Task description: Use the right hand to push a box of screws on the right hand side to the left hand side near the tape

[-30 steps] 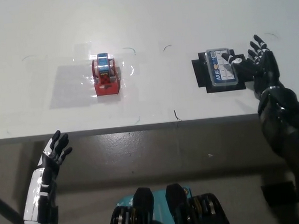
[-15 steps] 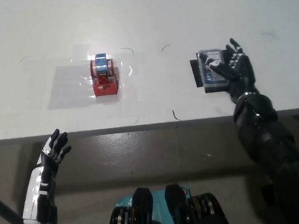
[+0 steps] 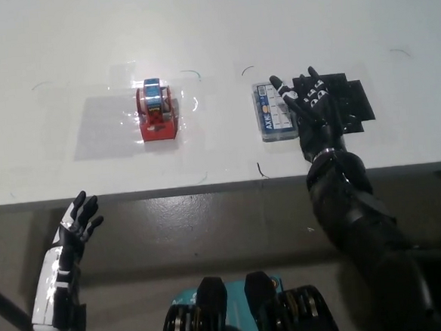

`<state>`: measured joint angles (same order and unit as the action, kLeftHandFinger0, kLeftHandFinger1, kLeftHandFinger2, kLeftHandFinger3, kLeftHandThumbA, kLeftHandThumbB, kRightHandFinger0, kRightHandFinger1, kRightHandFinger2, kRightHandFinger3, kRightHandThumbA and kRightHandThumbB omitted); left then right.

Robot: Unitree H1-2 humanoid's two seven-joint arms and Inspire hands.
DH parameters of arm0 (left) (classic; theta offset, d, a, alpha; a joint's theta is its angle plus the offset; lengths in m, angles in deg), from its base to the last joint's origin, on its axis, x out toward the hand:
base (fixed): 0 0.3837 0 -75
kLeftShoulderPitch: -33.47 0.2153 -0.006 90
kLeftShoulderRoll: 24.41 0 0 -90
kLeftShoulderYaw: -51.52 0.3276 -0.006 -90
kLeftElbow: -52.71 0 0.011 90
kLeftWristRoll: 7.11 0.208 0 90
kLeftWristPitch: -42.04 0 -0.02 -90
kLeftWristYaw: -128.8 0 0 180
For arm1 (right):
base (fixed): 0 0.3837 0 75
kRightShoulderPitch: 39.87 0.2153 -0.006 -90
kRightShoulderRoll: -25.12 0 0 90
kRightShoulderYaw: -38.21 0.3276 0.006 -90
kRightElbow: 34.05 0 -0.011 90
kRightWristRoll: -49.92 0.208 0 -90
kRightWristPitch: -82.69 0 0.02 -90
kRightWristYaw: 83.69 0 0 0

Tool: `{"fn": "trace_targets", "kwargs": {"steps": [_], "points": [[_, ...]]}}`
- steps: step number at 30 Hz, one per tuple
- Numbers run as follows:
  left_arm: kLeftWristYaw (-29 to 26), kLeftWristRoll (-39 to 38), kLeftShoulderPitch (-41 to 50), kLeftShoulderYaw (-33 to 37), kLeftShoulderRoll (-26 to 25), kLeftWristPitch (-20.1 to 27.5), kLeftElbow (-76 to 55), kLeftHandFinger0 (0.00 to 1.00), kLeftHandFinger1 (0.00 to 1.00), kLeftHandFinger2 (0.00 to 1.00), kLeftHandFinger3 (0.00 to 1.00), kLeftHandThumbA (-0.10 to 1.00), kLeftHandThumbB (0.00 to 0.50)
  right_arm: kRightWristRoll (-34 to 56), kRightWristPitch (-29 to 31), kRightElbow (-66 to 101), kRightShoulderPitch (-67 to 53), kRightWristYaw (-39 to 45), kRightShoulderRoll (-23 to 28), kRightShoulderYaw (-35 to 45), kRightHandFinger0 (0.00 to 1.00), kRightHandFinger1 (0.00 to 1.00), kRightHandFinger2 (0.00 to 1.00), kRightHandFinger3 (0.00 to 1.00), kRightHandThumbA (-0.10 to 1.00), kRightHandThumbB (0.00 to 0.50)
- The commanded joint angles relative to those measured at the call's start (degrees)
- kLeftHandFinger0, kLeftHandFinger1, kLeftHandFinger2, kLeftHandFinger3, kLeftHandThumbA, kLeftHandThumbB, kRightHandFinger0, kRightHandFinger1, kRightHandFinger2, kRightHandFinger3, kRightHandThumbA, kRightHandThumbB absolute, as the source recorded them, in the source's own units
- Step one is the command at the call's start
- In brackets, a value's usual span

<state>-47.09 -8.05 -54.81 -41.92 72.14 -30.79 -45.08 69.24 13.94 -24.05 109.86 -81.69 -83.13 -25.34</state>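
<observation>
The white left hand [image 3: 79, 221] is seen at the lower left, below the front edge of the counter [image 3: 228, 161]. Its fingers are spread apart and nothing is held in them. The hand is kept well away from the things on the counter.

The black right hand [image 3: 311, 112] is stretched out over the counter from the lower right. Its fingers [image 3: 285, 95] are spread apart and laid flat, and nothing is gripped by them. They are pressed against the right side of the box of screws [image 3: 273, 111], and part of the box is covered by them.

The box of screws is lying flat on the counter, right of the middle. A black mat [image 3: 348, 102] is seen just to the right of the box, partly under the hand.

The tape [image 3: 155, 109], in a red holder, is found farther to the left. The box and the tape are kept well apart.
</observation>
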Motion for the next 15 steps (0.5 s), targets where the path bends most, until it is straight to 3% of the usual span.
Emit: {"fn": "trace_targets", "kwargs": {"steps": [1,15], "points": [[0.05,-0.27,-0.53,-0.25,-0.57,0.94,-1.54,1.0,1.0,1.0,1.0,1.0,0.037,3.79,-0.1,1.18,2.12,4.77,-1.62,1.34,1.0,1.0,1.0,1.0,1.0,0.239],[0.09,-0.73,-0.7,-0.22,-0.36,0.56,-2.08,1.0,1.0,1.0,1.0,1.0,0.029,5.01,0.65,0.97,2.88,5.46,-4.42,1.12,1.0,1.0,1.0,1.0,1.0,0.267]]}}
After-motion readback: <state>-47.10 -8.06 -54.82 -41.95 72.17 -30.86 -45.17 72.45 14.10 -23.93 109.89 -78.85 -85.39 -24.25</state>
